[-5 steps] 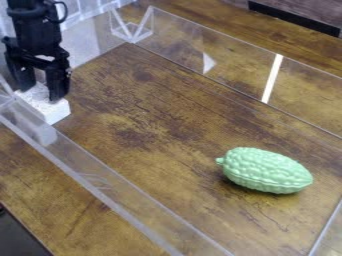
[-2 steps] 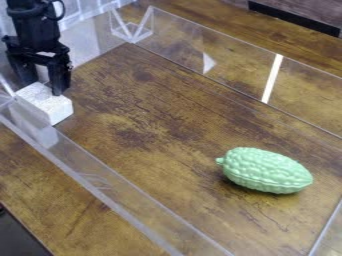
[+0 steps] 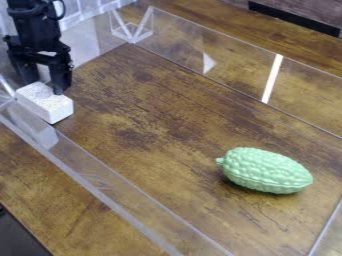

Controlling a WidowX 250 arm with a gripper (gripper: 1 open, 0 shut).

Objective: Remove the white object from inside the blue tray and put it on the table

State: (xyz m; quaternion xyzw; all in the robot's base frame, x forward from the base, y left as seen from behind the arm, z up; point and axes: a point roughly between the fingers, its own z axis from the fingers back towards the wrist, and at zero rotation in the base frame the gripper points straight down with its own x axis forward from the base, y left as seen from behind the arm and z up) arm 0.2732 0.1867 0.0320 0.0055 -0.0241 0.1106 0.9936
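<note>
1. One white block (image 3: 44,102) lies on the worktop (image 3: 160,110), at the foot of the clear plastic panel (image 3: 100,180) and towards the far left corner of the view.
2. Both fingers of the black tool (image 3: 43,76) stand wide apart, with nothing gripped between them. Their tips are right by the block's far end; whether they touch it, I cannot tell.
3. No blue tray shows in this view, so I cannot check it. The block sits on bare wood, outside any tray that can be seen.
4. Judging from that, the main part looks done: the block is out and set down, and the tool has let go.
5. What is left seems small: lift the tool away without nudging the block, then stop.
6. Well apart from both, the bumpy green fruit (image 3: 265,170) lies on the wood and needs no handling for this task.
</note>
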